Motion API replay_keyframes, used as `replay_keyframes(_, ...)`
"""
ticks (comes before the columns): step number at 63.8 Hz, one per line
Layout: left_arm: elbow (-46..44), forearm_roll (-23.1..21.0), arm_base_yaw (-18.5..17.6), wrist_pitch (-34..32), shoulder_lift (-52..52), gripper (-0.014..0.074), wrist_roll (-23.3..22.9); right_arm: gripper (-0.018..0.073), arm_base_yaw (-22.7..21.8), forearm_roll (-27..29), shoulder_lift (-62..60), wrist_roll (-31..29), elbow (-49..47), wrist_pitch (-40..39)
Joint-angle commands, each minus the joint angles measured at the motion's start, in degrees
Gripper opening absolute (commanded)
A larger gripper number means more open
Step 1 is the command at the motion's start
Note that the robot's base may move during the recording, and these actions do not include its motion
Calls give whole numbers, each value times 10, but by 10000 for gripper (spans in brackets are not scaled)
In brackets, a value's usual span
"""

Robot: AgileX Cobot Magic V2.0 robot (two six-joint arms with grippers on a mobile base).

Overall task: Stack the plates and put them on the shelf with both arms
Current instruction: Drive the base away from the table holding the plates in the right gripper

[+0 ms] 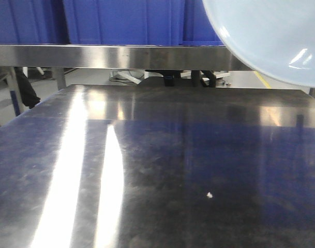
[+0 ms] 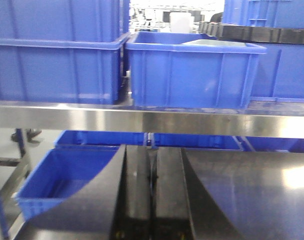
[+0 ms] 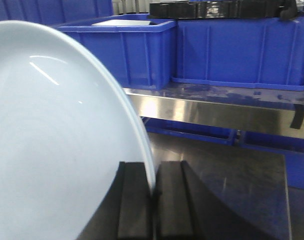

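plate [image 3: 57,150]: pale bluish-white, glossy, tilted up on edge, in the air in front of the shelf [image 3: 216,112] rail, off the steel surface [image 1: 173,170]
right pincer [image 3: 152,197]: clamped on the plate rim, one finger each side, below shelf level
left pincer [image 2: 152,185]: fingers pressed together, nothing between, low before the shelf
blue bins [image 2: 191,75]: on the shelf, side by side

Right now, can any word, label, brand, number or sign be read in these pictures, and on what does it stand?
None. The blue crates, the plate, the steel shelf and the black tray show no writing that can be read.
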Motion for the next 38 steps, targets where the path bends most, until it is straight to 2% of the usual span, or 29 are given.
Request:
replay_keyframes(1,-17,-2,0,-51,2,80,-5,48,-3,3,0,0,-17,-56)
replay_keyframes(38,-17,-2,0,-51,2,80,-5,48,-3,3,0,0,-17,-56)
